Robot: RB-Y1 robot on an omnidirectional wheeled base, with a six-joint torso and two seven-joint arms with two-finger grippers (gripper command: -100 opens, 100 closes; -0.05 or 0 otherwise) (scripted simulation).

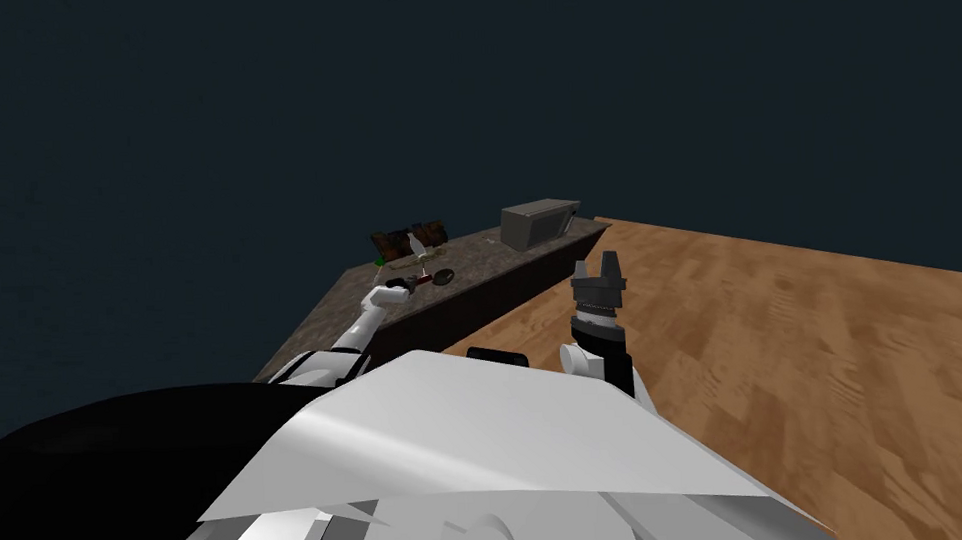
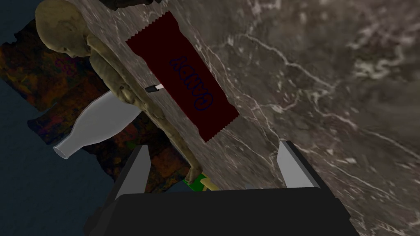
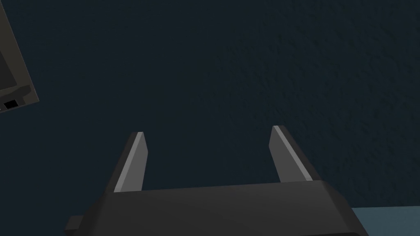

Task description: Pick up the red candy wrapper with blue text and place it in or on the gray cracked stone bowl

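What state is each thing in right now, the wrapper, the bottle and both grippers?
Red wrapper, flat on the marble counter, not gripped.
White bottle, no cap visible, apart from the wrapper.
Left gripper, open, wrapper ahead of its fingers, untouched.
Right gripper, open, empty.

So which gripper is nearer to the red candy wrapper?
Left. The left gripper is open over the marble counter, the red candy wrapper just beyond its fingertips; the right gripper is raised well away from it.
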